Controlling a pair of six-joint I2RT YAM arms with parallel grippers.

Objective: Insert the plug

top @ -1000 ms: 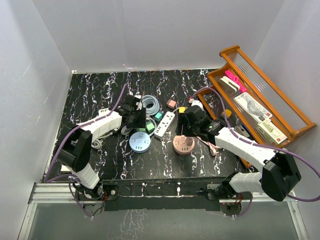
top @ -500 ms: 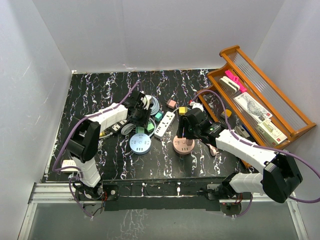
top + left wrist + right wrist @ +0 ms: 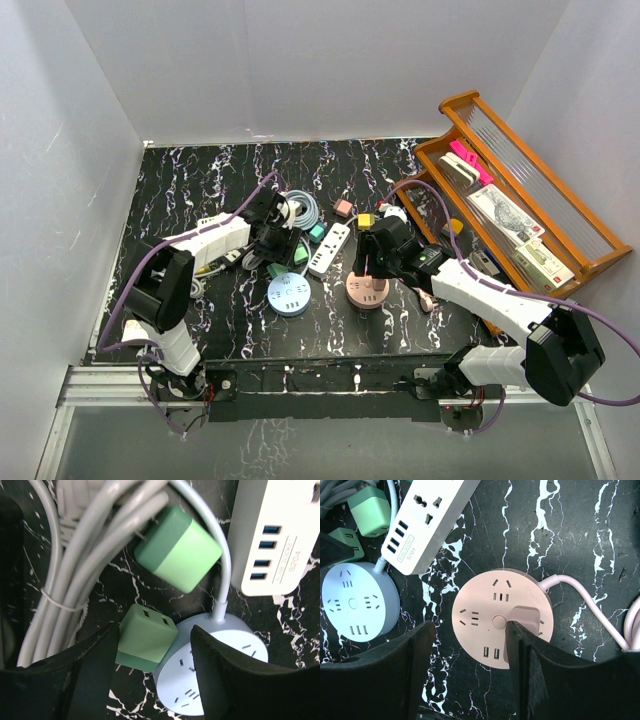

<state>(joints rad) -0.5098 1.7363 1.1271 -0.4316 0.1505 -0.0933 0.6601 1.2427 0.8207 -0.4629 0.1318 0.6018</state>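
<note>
The small green plug (image 3: 146, 640) lies touching the rim of the blue round socket (image 3: 210, 670), between the spread, unclosed jaws of the left gripper (image 3: 154, 635), while the right gripper (image 3: 470, 625), likewise open and empty, hovers over the pink round socket (image 3: 480, 605) just right of the blue one.

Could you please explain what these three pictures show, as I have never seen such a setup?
Two robot arms stand at a table's near edge, each ending in a two-finger gripper. The wide picture looks down from above and behind; the close-ups come from cameras on the wrists. On the table lie a white power strip, a blue round socket, a pink round socket, a grey cable coil and a large green adapter; a wooden rack stands at the right. The left gripper is open around a small green adapter. The right gripper hangs open over the pink socket, where a pink plug sits. Neither grips anything.
</note>
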